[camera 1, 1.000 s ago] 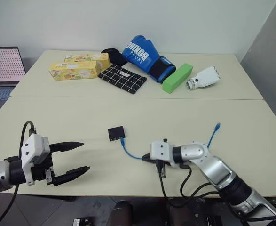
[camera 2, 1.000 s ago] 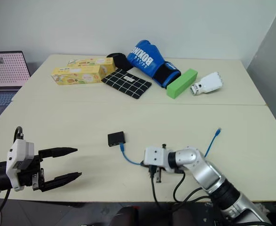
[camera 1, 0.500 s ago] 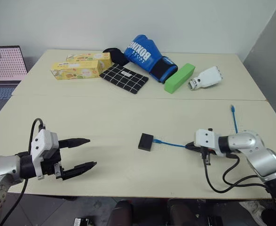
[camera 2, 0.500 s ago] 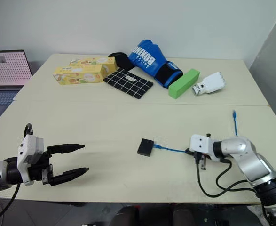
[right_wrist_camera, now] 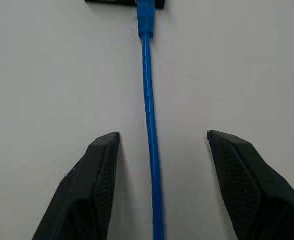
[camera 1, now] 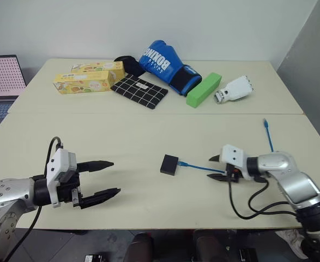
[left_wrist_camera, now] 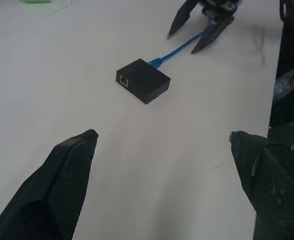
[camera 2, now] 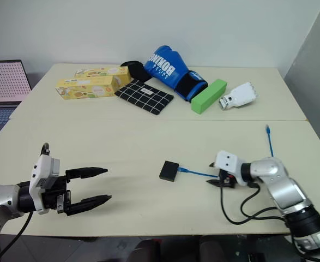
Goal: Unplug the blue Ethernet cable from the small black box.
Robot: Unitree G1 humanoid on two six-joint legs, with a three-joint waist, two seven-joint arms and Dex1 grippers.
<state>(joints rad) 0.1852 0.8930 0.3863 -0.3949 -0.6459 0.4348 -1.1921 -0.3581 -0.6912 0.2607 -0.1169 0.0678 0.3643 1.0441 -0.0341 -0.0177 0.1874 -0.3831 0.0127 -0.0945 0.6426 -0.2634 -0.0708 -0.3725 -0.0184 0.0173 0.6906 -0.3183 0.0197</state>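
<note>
The small black box lies flat near the middle of the near table. The blue Ethernet cable is still plugged into its right side. From there the cord runs right, straight between the fingers of my right gripper. That gripper stands open around the cord without pinching it. In the right wrist view the cable passes midway between the two fingers. Its free end lies farther right on the table. My left gripper is open and empty, well left of the box.
On the far table lie a blue boxing glove, a grid-patterned pouch, yellow cartons, a green block and a white object. A laptop stands at the far left. A black wire loops under my right arm.
My right gripper, shut on the cable, dragged cord and box to the right, then opened and let go of the cord. The left gripper edged slightly towards the box.
</note>
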